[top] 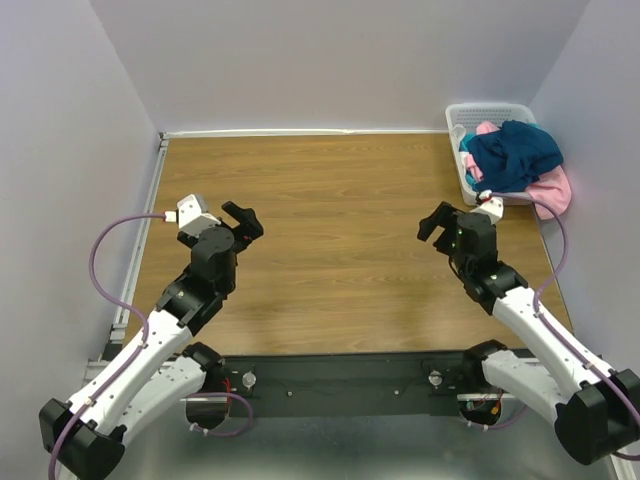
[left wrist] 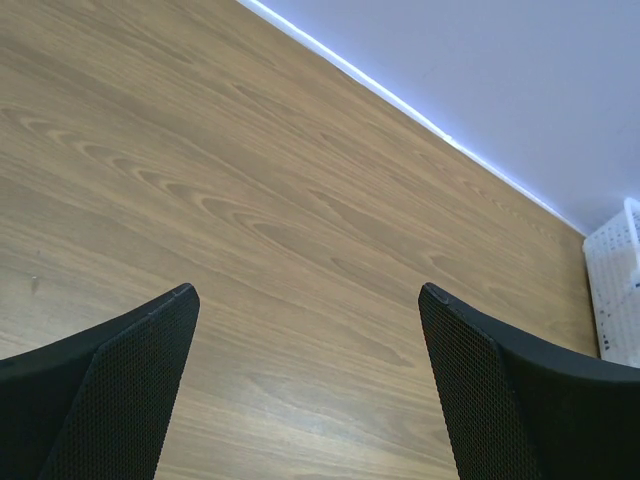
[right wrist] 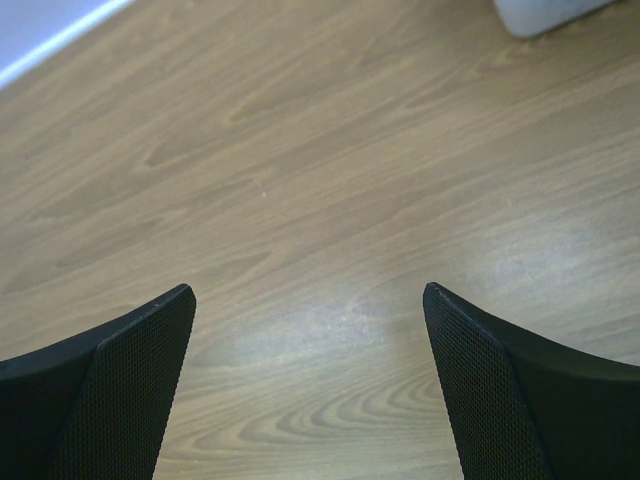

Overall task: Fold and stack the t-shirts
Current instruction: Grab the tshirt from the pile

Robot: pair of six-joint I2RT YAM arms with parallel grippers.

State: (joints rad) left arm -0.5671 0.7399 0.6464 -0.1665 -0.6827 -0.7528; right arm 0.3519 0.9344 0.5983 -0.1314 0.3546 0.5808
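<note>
The t-shirts lie heaped in the white basket (top: pixel 462 120) at the far right of the table. A dark navy-teal shirt (top: pixel 515 155) is on top, a pink one (top: pixel 552 190) hangs over the basket's near right side, and a bit of brighter teal (top: pixel 468 160) shows at the left. My left gripper (top: pixel 243 220) is open and empty above the bare wood at the left; in its wrist view (left wrist: pixel 308 300) only wood lies between the fingers. My right gripper (top: pixel 437 222) is open and empty, left of and nearer than the basket, over bare wood (right wrist: pixel 308 295).
The wooden table (top: pixel 340 230) is walled at the back and both sides. A white rail (top: pixel 140 240) runs along the left edge. The basket's corner shows in the left wrist view (left wrist: pixel 615 290) and in the right wrist view (right wrist: pixel 545 12).
</note>
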